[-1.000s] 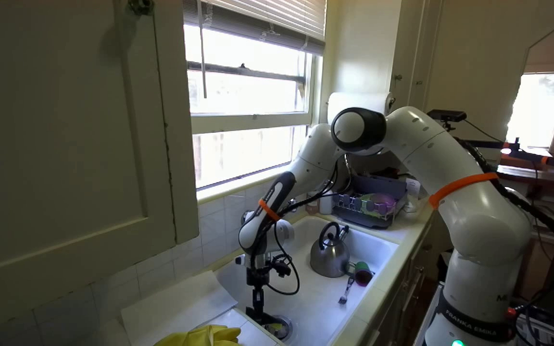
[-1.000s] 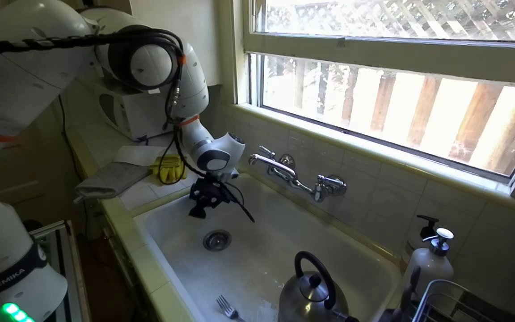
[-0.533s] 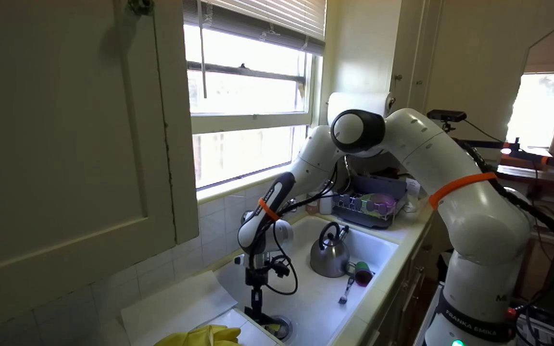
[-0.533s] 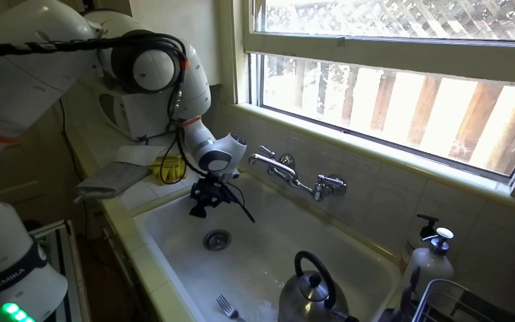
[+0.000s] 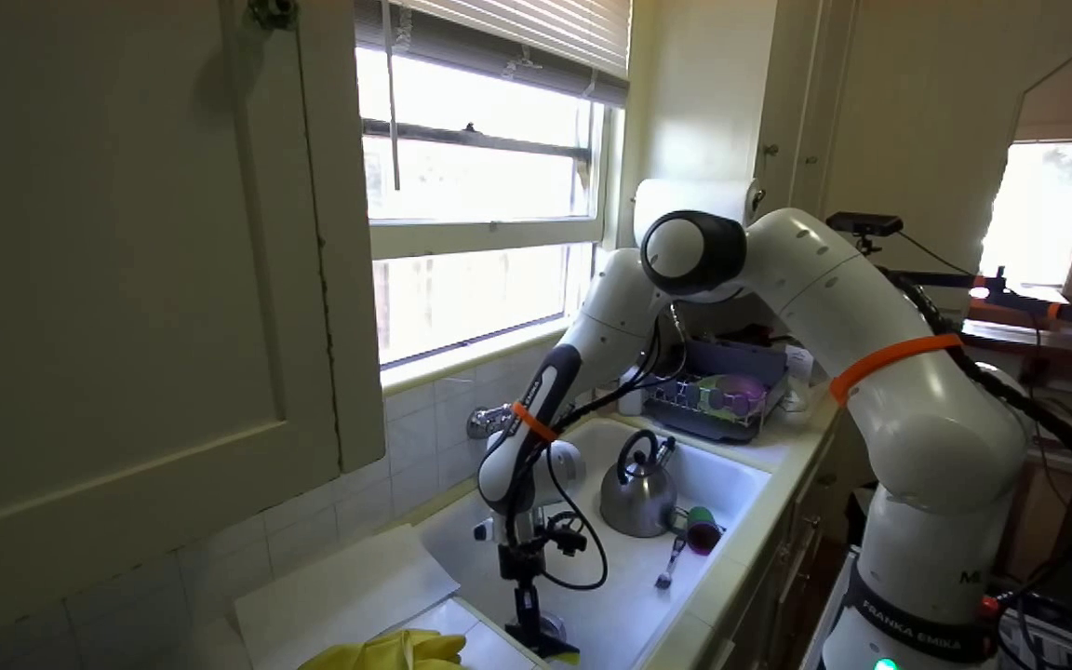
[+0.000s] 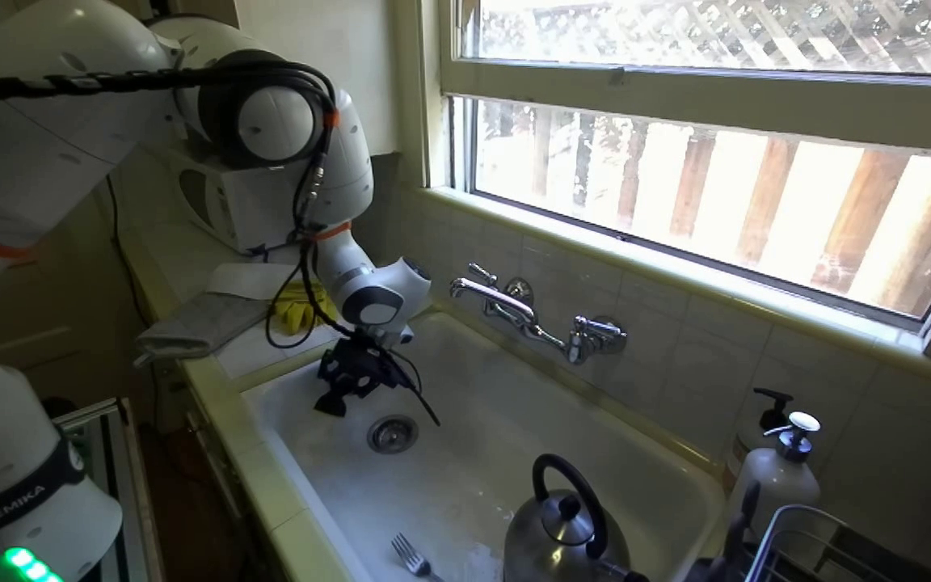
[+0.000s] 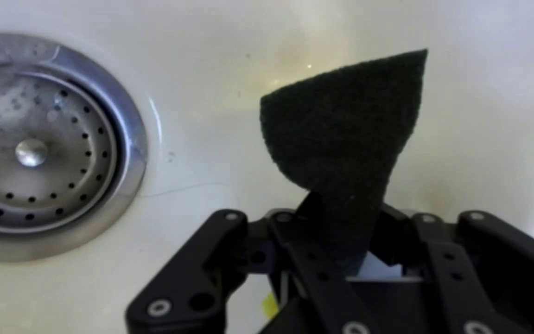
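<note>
Tool (image 7: 346,218): gripping; you have its two fingers pinched on a dark scrubbing pad (image 7: 346,130), and in both exterior views it points down into the white sink (image 6: 465,465).
Pad position: inside the sink, at the end away from the kettle (image 6: 566,537); it juts past your fingertips and widens towards its far edge. In an exterior view you see a strip of yellow along its lower side. You cannot tell whether it touches the sink floor.
Drain (image 7: 35,148): round metal with a perforated strainer and a centre knob; in your wrist view it sits near the pad, on the left, with white sink between them.
Kettle: metal with a black handle, upright in the sink, well apart from your tool.
Fork (image 6: 411,556): flat on the sink floor near the kettle, tines towards the drain's end.
Cup (image 5: 703,532): green and dark red, tipped on its side just beside the kettle.
Faucet (image 6: 514,311): chrome, fixed to the tiled wall above the sink.
Worktop (image 6: 249,356): beside the sink you have yellow gloves (image 5: 396,649), a grey cloth (image 6: 207,325) and a white sheet (image 5: 350,596).
</note>
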You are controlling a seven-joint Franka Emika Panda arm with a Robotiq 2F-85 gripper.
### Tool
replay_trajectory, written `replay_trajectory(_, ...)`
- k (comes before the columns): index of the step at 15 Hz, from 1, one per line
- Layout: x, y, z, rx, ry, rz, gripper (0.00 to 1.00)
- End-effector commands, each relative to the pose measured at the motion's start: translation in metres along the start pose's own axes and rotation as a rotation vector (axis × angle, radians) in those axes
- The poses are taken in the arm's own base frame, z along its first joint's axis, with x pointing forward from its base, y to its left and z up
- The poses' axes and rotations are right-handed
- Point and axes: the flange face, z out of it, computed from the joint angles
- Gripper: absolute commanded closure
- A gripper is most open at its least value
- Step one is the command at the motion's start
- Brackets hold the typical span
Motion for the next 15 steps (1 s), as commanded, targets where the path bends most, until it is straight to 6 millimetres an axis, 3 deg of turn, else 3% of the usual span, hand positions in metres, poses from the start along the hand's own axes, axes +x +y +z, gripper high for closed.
replay_trajectory(1, -0.027, -0.018, 0.005, 0.019, -0.076, 0.028, 0.96)
replay_trajectory(9, -0.092, -0.024, 0.007, 0.018, -0.235, 0.150, 0.96)
replay_trajectory(15, -0.126, -0.002, -0.007, -0.014, -0.281, 0.280, 0.96)
